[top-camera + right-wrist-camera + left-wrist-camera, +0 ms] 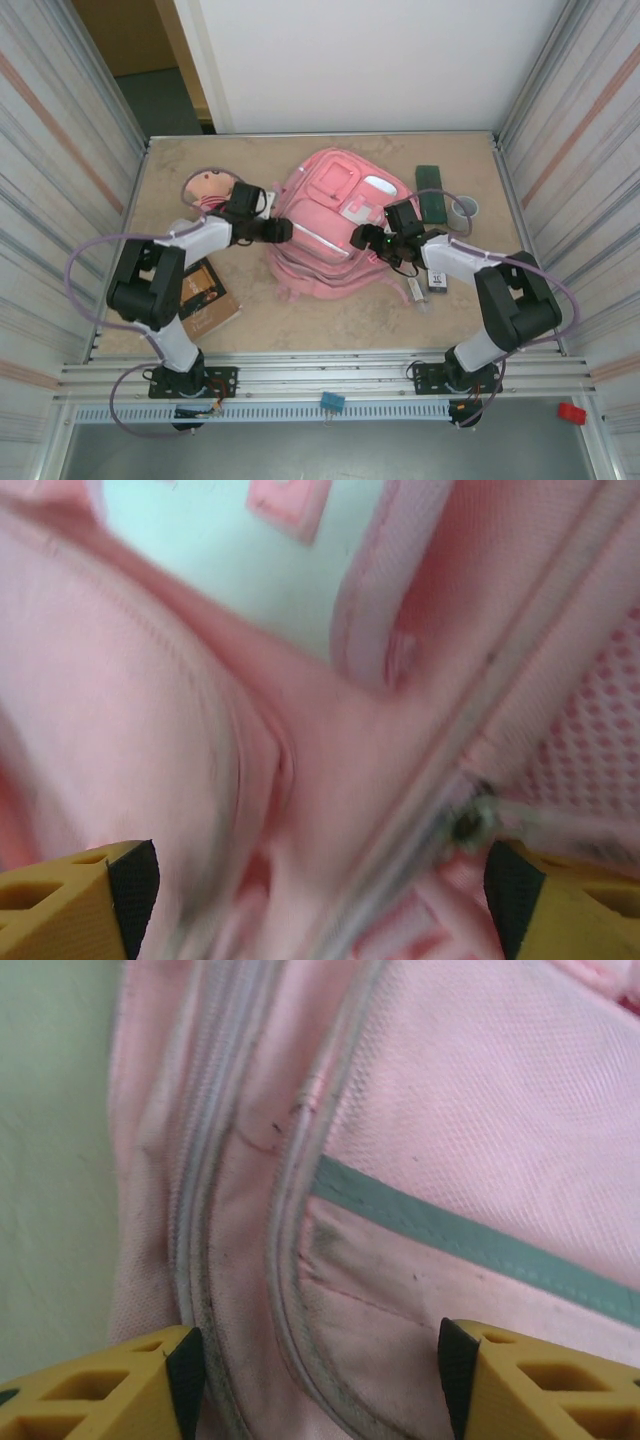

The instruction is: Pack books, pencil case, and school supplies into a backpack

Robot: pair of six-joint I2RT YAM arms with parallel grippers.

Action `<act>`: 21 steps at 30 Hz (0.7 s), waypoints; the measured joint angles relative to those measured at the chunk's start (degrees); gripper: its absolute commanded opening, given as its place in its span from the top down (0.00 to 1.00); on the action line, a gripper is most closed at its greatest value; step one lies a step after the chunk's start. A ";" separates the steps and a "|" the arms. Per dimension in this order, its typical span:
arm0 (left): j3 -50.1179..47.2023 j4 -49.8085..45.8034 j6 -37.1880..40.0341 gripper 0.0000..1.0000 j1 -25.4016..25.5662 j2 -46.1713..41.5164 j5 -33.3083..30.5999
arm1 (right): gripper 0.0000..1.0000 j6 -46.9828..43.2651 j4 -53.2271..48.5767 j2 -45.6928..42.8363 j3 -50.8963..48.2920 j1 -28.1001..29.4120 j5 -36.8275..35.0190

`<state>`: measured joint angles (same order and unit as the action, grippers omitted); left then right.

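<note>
The pink backpack (330, 215) lies flat mid-table, front pockets up. My left gripper (283, 231) is at its left edge, open, with zip piping and pink fabric (380, 1290) lying flat between the fingertips (186, 1370). My right gripper (360, 238) is on the backpack's right lower part, open wide over pink fabric and a zip line (300, 780); that view is blurred. The brown book (205, 295) lies near the left arm's base. The dark green pencil case (432, 203) sits right of the backpack. A white tube (415, 292) and a small black rectangle (437, 280) lie by the right arm.
A pink-and-tan plush doll (205, 188) lies at the back left behind the left arm. A grey ring-shaped cylinder (464, 209) stands next to the pencil case. Metal walls close in the table (330, 325) left and right.
</note>
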<state>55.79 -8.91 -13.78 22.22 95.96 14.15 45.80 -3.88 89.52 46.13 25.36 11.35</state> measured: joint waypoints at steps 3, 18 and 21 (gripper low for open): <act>-5.03 -0.24 -2.45 0.34 5.25 -5.68 -3.98 | 0.15 -0.39 1.49 2.29 0.52 -0.22 -1.03; -17.22 -6.64 -12.63 0.26 21.42 -23.41 -12.81 | 0.08 -1.64 9.92 7.87 4.50 0.87 1.73; -15.85 -9.27 -10.64 0.22 21.38 -26.88 -14.95 | 0.06 -2.51 5.97 4.85 4.90 0.79 1.53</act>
<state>39.94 -18.17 -24.43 43.59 69.08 -0.80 43.29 2.09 94.37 51.03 26.15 12.88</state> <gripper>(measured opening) 0.762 0.935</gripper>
